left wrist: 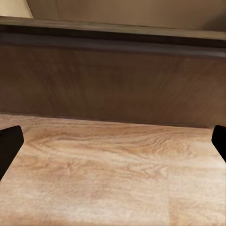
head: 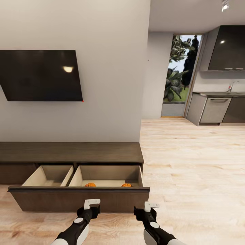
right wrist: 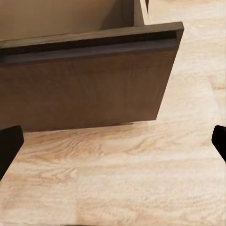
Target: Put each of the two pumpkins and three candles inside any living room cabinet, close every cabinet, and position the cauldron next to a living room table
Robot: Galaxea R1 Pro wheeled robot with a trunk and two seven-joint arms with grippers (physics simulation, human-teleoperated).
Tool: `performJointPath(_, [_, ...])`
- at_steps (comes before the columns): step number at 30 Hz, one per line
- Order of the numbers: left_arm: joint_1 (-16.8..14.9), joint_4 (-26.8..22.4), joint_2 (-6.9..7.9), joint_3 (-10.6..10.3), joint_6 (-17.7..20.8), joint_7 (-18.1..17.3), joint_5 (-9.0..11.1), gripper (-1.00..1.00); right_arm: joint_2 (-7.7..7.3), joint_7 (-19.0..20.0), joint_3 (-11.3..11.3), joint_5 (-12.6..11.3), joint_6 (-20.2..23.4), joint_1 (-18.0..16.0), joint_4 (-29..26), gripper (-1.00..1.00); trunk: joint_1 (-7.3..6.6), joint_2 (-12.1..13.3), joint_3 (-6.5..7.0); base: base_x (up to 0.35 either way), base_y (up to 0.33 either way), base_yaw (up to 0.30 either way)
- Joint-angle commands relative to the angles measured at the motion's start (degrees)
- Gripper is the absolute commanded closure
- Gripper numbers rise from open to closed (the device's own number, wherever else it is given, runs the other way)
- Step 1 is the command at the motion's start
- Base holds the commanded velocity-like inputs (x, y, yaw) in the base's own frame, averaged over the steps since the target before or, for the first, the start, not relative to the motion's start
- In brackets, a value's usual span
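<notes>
Left tool (head: 92,203) and right tool (head: 151,206) hover spread and empty before the low dark-brown wooden cabinet (head: 71,152); two small orange ribbed pumpkins (head: 90,184) rest inside its open drawer (head: 79,199); the stiff drawer front likely slides easily if pushed mid-panel.

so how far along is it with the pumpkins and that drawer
Done: both pumpkins lie in the cabinet drawer. In hand: nothing; left gripper and right gripper hang open before the drawer front. Left: the drawer stands pulled out, unclosed; candles and cauldron remain.
</notes>
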Motion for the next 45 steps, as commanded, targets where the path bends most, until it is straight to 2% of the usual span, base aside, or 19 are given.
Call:
performJointPath(1, [0.0, 0.0, 0.02, 0.0, 0.0, 0.0, 0.0, -1.0, 0.0, 0.3, 0.3, 0.0, 0.0, 0.0, 0.0, -1.0, 0.23, -0.4, -0.18, 0.0, 0.0, 0.0])
performJointPath(7, [0.0, 1.1, -0.01, 0.0, -1.9, 0.1, -1.0, -1.0, 0.0, 0.6, 0.6, 0.0, -0.1, 0.0, 0.7, -1.0, 1.54, -2.8, -1.26, 0.0, 0.0, 0.0])
performJointPath(11, [0.0, 1.3, 0.02, 0.1, -2.7, 0.1, -2.3, -1.0, 0.0, 0.6, 0.7, -0.1, -4.3, 0.0, 1.3, -1.0, 2.42, -4.4, -1.98, 0.0, 0.0, 0.0])
performJointPath(15, [0.0, 1.3, 0.03, 0.1, -2.8, 0.1, -2.5, -1.0, 0.0, 0.6, 0.8, 0.0, -6.5, 0.0, 3.0, -1.0, 3.3, -6.0, -2.7, 0.0, 0.0, 0.0])
performJointPath(27, [0.0, 1.3, 0.12, 0.1, -2.9, 0.0, -2.6, -1.0, 0.0, 0.8, 1.0, 0.0, -8.1, 0.0, 3.7, -1.0, 5.94, -10.8, -4.85, 0.0, 0.0, 0.0])
performJointPath(29, [0.0, 1.3, 0.12, 0.1, -3.0, 0.0, -2.6, -1.0, 0.0, 1.4, 1.0, 0.0, -8.3, 0.0, 3.7, -1.0, 6.38, -11.6, -5.21, 0.0, 0.0, 0.0])
performJointPath(35, [0.0, 1.3, 0.53, 0.1, -3.0, -0.3, -2.6, -1.0, 0.0, 6.7, 1.0, 0.0, -8.3, 0.0, 3.7, -1.0, 7.69, -14.1, -6.29, 0.0, 0.0, 0.0])
performJointPath(45, [0.0, 1.3, 2.42, 0.2, -2.9, -5.4, -2.3, -1.0, 0.0, 7.6, 0.9, -0.4, -8.3, 0.0, 3.7, -1.0, 9.89, -18.1, -8.08, 0.0, 0.0, 0.0])
